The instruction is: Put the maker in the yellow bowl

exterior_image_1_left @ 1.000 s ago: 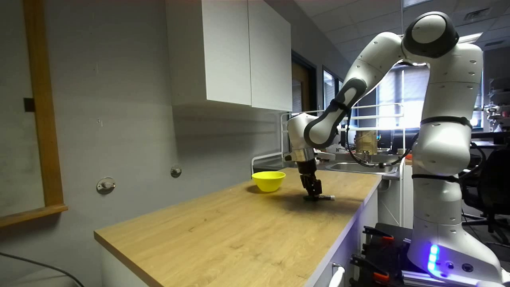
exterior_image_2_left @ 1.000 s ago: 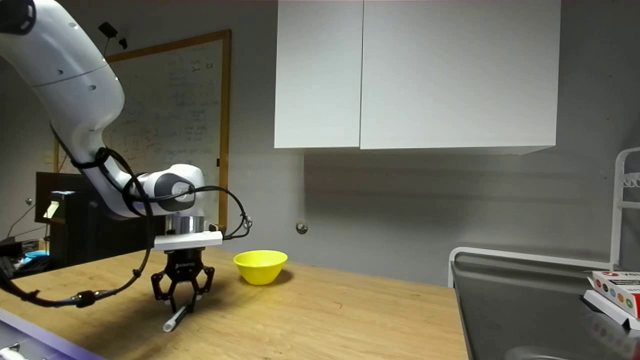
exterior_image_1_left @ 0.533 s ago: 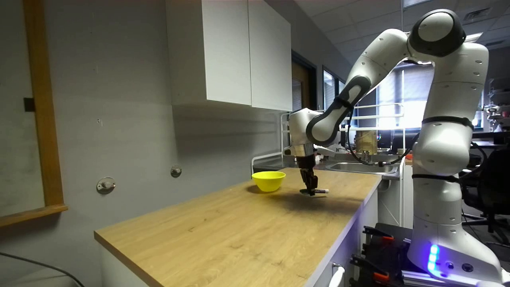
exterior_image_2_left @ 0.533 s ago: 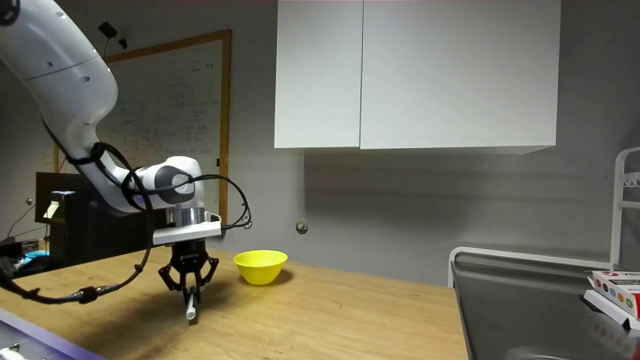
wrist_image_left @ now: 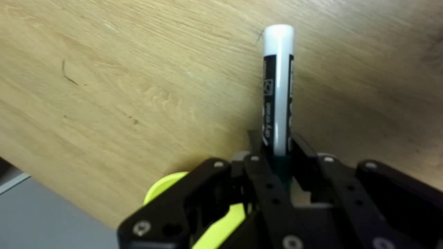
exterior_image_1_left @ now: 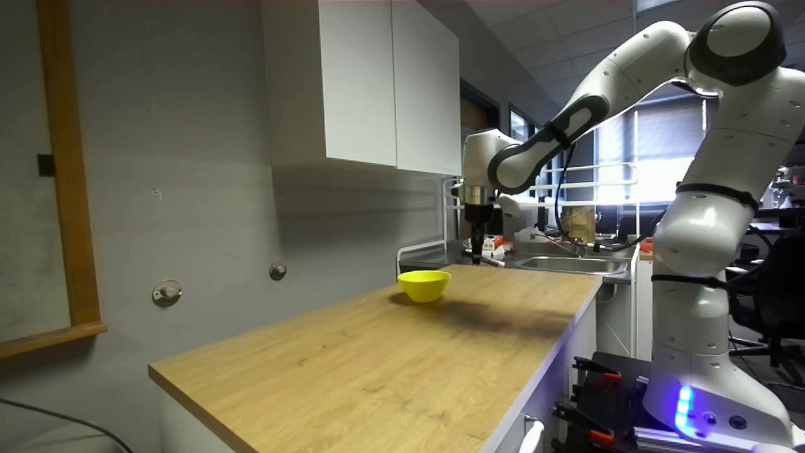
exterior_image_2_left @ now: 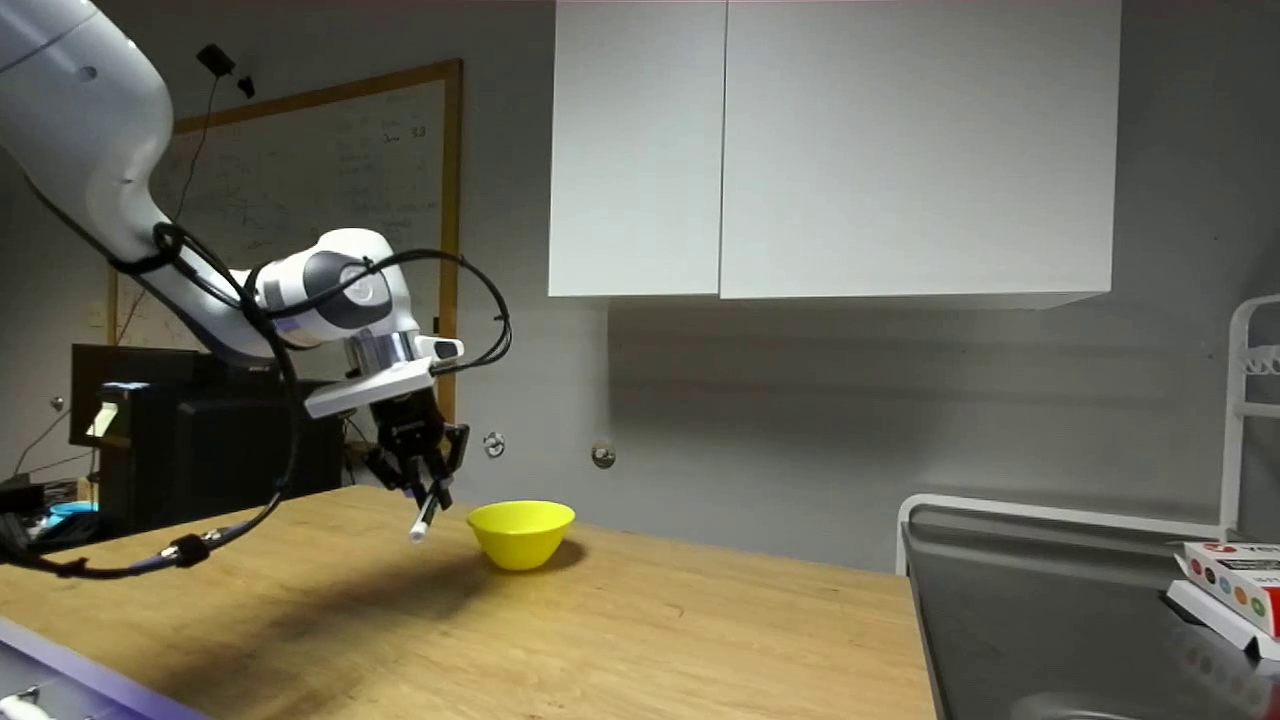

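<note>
Your claw [wrist_image_left: 278, 147] is clamped on the marker [wrist_image_left: 278, 90], fingers [wrist_image_left: 264, 180] pressed to both sides of its dark green part, just the marker's thickness between them! The white end juts out past them. You're holding it in the air above the wooden counter [exterior_image_2_left: 700, 640], near the yellow bowl [exterior_image_2_left: 520, 535], outside the rim.

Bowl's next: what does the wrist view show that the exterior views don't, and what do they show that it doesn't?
Only the wrist view shows readable "dry erase" lettering along the marker.

Only the exterior views show the white arm, the wall cabinet and the full outline of the yellow bowl, which the gripper partly hides from the wrist camera.

All share the gripper holding the marker, the wooden countertop and at least part of the bowl.
</note>
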Robot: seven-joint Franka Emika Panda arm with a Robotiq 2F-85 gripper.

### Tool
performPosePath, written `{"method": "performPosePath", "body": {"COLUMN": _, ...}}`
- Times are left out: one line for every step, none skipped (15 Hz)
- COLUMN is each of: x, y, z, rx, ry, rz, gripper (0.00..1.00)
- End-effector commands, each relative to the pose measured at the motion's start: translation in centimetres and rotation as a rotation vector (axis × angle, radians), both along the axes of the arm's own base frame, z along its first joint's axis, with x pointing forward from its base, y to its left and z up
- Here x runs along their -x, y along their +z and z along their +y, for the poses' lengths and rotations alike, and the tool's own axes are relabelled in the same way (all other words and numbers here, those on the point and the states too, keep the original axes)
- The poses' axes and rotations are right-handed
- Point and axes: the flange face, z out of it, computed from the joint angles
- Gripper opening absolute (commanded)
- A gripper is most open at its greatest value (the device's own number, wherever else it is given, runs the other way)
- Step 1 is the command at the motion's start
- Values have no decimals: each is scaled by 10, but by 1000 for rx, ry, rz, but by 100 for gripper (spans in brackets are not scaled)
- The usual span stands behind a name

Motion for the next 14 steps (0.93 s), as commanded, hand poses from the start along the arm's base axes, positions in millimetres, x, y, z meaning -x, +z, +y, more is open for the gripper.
{"method": "performPosePath", "body": {"x": -12, "y": 48, "z": 0, "rx": -2, "ry": -161, "rz": -125, "gripper": 13}}
{"method": "performPosePath", "body": {"x": -20, "y": 60, "z": 0, "rx": -13, "ry": -206, "rz": -164, "gripper": 13}}
{"method": "performPosePath", "body": {"x": -30, "y": 69, "z": 0, "rx": -26, "ry": -253, "rz": -197, "gripper": 13}}
{"method": "performPosePath", "body": {"x": -38, "y": 78, "z": 2, "rx": -36, "ry": -297, "rz": -234, "gripper": 13}}
{"method": "performPosePath", "body": {"x": -48, "y": 85, "z": 3, "rx": -45, "ry": -345, "rz": -268, "gripper": 13}}
{"method": "performPosePath", "body": {"x": -59, "y": 92, "z": 5, "rx": -53, "ry": -392, "rz": -301, "gripper": 13}}
{"method": "performPosePath", "body": {"x": -68, "y": 97, "z": 7, "rx": -57, "ry": -439, "rz": -332, "gripper": 13}}
{"method": "performPosePath", "body": {"x": -78, "y": 100, "z": 9, "rx": -57, "ry": -486, "rz": -362, "gripper": 12}}
{"method": "performPosePath", "body": {"x": -91, "y": 101, "z": 12, "rx": -53, "ry": -532, "rz": -393, "gripper": 12}}
{"method": "performPosePath", "body": {"x": -103, "y": 103, "z": 13, "rx": -44, "ry": -578, "rz": -422, "gripper": 12}}
{"method": "performPosePath", "body": {"x": -114, "y": 103, "z": 15, "rx": -35, "ry": -624, "rz": -451, "gripper": 12}}
{"method": "performPosePath", "body": {"x": -127, "y": 101, "z": 18, "rx": -25, "ry": -664, "rz": -479, "gripper": 12}}
{"method": "performPosePath", "body": {"x": -139, "y": 97, "z": 23, "rx": -16, "ry": -696, "rz": -508, "gripper": 12}}
{"method": "performPosePath", "body": {"x": -152, "y": 93, "z": 27, "rx": -3, "ry": -724, "rz": -530, "gripper": 12}}
